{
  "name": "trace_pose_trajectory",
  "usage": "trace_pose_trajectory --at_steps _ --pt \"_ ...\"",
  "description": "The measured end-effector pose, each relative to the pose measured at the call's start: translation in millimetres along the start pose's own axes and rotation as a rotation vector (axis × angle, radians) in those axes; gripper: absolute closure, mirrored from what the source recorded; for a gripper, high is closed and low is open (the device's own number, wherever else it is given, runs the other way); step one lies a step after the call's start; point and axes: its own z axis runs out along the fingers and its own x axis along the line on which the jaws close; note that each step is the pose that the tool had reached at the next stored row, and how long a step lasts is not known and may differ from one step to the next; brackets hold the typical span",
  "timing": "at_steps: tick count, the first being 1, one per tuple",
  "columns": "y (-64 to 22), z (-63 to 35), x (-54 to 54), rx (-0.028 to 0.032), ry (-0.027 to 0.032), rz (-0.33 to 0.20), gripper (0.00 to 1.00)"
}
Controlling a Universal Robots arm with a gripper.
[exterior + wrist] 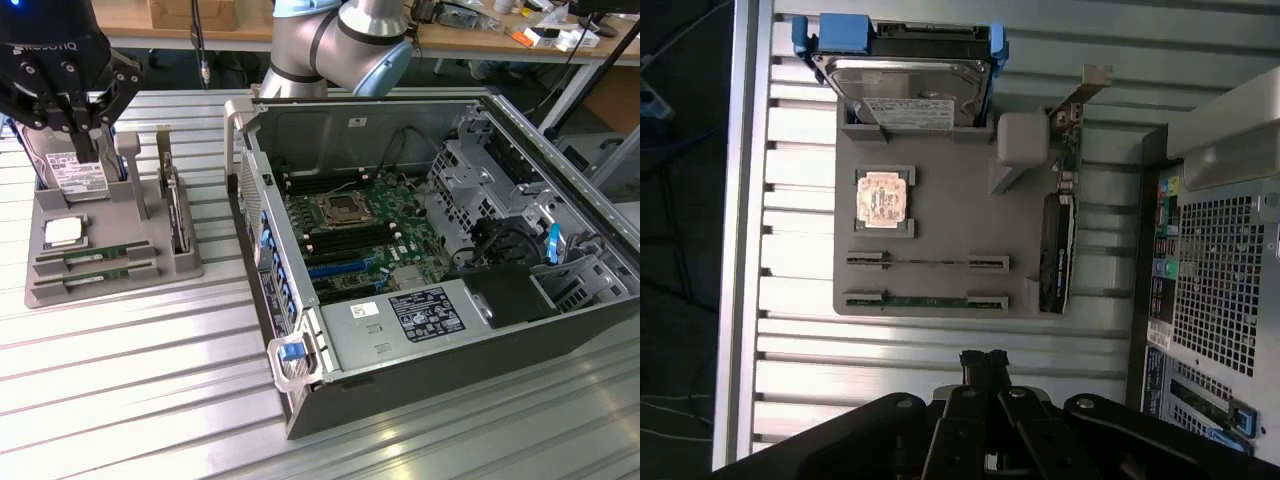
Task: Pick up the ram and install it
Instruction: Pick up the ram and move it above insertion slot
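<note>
While the pincer (84,148) hangs shut and empty above the grey tray (42,290), step in hand reads as the approach for the pick: nothing grasped, nothing touched. Wrist view has the fingertips (983,362) pressed together with no gap.

Ram (95,254) sits edge-up in a narrow slot of the tray, just beside the square processor chip (63,232). A second stick (97,273) lies in the next slot, parallel, nearer the tray edge. Same pair in the wrist view: ram (928,262), second stick (928,300). Hard drive (68,170) stands at the far end of the tray; in the exterior view the pincer overlaps it, well apart from the sticks.

Open computer case (450,345) is on the bench (150,400) at the exterior view's right, lid off, black memory slots (350,238) beside the processor socket exposed.

My read on what the pick calls for:
- pincer opened first
- jaws squared across the thin edge of the stick, centred along its length
- straight descent, little room between the two sticks
- clean vertical lift out of the slot

Install not begun
</note>
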Motion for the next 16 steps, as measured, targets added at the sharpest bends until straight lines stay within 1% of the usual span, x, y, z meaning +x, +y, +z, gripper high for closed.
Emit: trace_pose_trajectory --at_steps 2,4,7,8,11,13,14,16 --pt "0.0 0.5 0.0 -0.0019 0.0034 -0.077 0.89" --pt "-0.1 1.1 0.0 -0.0039 0.0074 -0.17 0.89" --pt "-0.1 1.6 0.0 -0.007 0.0157 -0.352 0.89" --pt "-0.1 1.7 0.0 -0.008 0.0177 -0.396 0.89" --pt "-0.1 2.0 0.0 -0.0104 0.022 -0.495 0.89" --pt "-0.1 2.2 0.1 -0.0123 0.0255 -0.575 0.89" --pt "-0.1 2.3 0.1 -0.0131 0.0268 -0.607 0.89" --pt "-0.1 2.4 0.0 -0.0141 0.0287 -0.648 0.89"
